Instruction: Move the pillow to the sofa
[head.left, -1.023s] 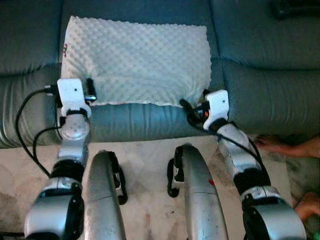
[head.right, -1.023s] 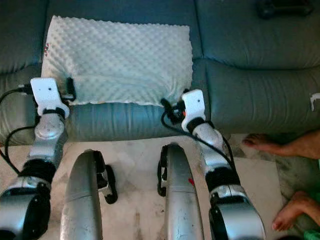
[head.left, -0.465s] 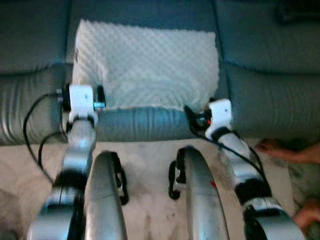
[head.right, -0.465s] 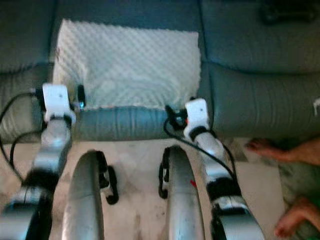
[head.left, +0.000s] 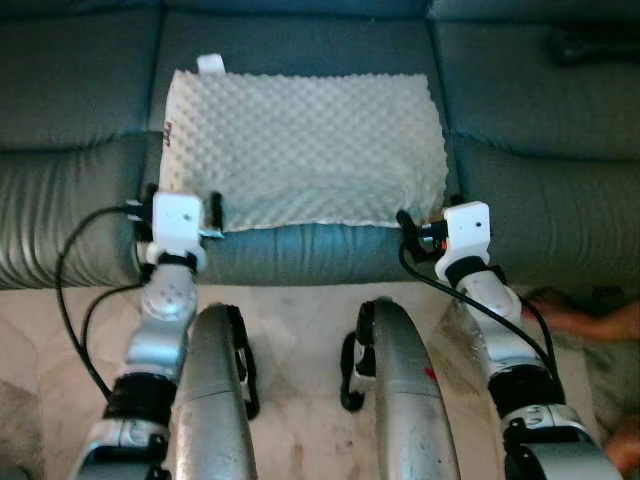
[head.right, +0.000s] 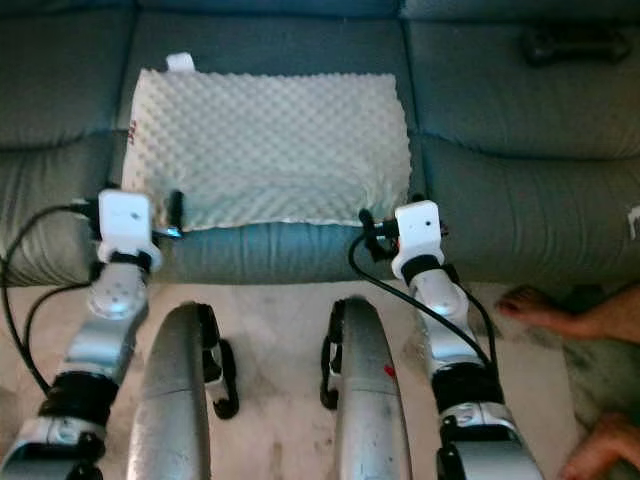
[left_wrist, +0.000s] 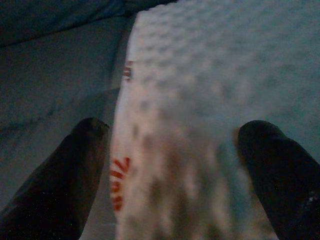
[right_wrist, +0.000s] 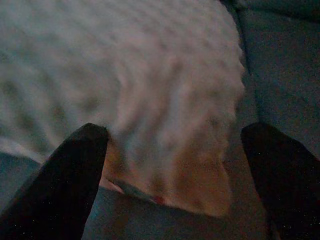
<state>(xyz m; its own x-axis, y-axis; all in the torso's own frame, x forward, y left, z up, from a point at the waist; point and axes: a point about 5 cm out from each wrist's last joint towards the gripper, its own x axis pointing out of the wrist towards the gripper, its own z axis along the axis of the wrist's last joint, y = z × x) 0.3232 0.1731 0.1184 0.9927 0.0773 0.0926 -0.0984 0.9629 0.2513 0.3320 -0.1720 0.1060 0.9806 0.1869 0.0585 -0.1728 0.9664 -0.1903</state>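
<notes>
A white dimpled pillow (head.left: 305, 140) lies flat on the teal sofa (head.left: 80, 100), on the middle seat cushion. My left gripper (head.left: 182, 203) is at the pillow's near left corner, open, with the corner's edge and red label (left_wrist: 120, 185) between its fingers (left_wrist: 70, 175). At the near right corner my right gripper (head.left: 432, 213) is also open. Its fingers (right_wrist: 75, 170) stand wide on either side of the pillow's corner (right_wrist: 200, 190). Neither gripper is closed on the fabric.
A dark object (head.right: 575, 42) rests on the right seat cushion at the back. A person's bare feet (head.right: 560, 310) are on the floor at the right, close to my right arm. My silver legs (head.left: 215, 400) stand on the pale floor before the sofa.
The whole view has shifted and the tag at the pillow's far edge has come into sight. Both grippers stay at the pillow's near corners; the pillow lies where it was.
</notes>
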